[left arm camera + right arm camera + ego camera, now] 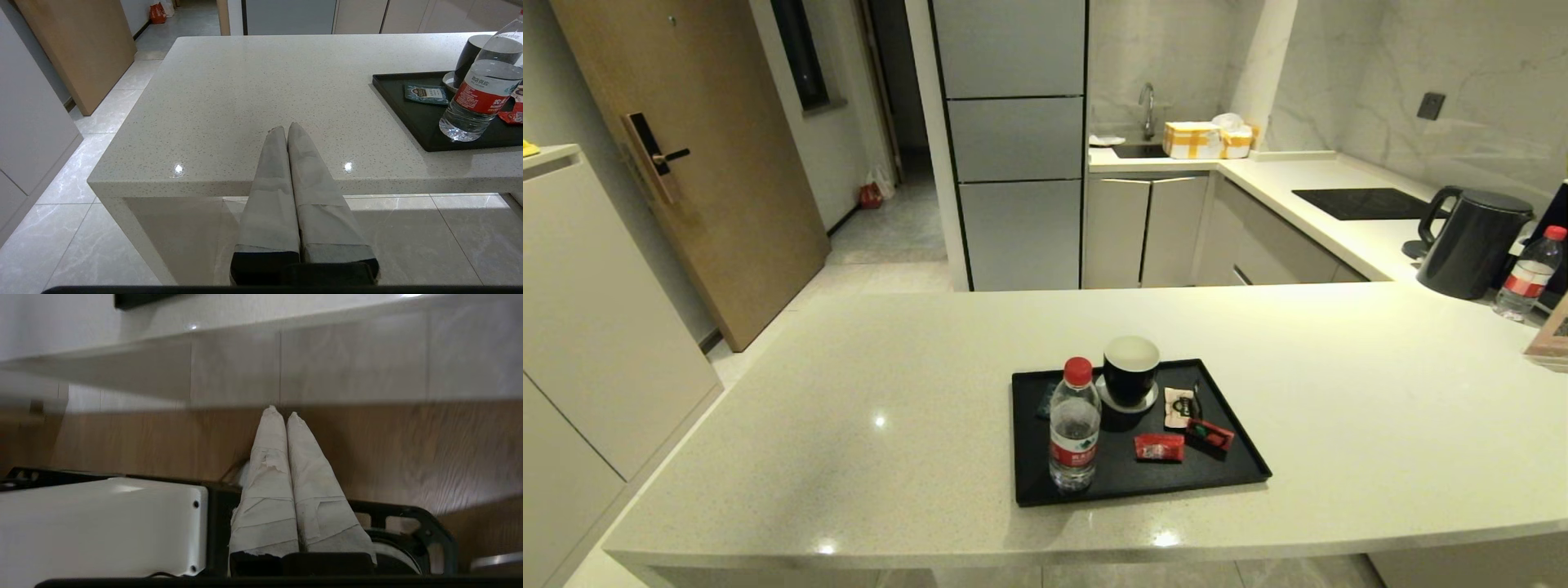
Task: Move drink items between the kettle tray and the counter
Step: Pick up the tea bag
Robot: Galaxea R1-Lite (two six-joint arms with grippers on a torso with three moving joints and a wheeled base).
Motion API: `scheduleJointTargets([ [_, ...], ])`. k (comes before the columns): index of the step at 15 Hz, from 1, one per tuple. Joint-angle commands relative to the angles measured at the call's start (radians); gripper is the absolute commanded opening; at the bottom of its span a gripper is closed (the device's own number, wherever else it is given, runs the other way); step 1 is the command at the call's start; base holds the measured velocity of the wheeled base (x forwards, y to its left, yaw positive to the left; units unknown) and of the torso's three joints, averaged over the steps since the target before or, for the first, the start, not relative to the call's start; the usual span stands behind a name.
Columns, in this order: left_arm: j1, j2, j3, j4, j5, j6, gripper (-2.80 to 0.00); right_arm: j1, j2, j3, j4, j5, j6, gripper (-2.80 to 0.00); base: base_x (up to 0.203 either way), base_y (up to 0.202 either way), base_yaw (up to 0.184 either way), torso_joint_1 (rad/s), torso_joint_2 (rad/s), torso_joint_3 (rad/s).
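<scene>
A compact kitchen is sitting under warm indoor light, with ceiling lamps glinting off pale marble-look floor tiles (61, 228). A wooden entry door (698, 163) with a black handle lock is standing on the left, beside a tall grey fridge (1017, 143). Marble-veined walls (1462, 73) are backing a sink with a chrome tap (1147, 106), an inset black hob (1364, 202) and grey base cabinets (1147, 229).

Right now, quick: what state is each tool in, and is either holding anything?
Left tool: closed, holding nothing, hanging off the counter's near edge.
Right tool: closed, holding nothing, moving above counter level.
</scene>
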Motion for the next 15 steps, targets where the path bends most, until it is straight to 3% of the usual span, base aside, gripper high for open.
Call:
scheduleJointTargets([
  [1,0.001,0.0,0.0,0.0,0.0,0.0,-2.8,0.002,0.335,-0.024,-0.099,0.017,0.0,-2.8,0.0,0.0,0.0,0.0,0.0,0.0],
  [6,0.001,0.0,0.0,0.0,0.0,0.0,-2.8,0.048,0.759,-0.192,-0.279,0.027,-0.011,-2.8,0.0,0.0,0.0,0.0,0.0,0.0],
  [11,0.001,0.0,0.0,0.0,0.0,0.0,-2.8,0.135,1.056,-0.519,-0.295,0.026,-0.007,-2.8,0.0,0.0,0.0,0.0,0.0,0.0],
  [15,0.001,0.0,0.0,0.0,0.0,0.0,-2.8,0.158,1.183,-0.606,-0.289,0.023,-0.006,-2.8,0.0,0.0,0.0,0.0,0.0,0.0],
])
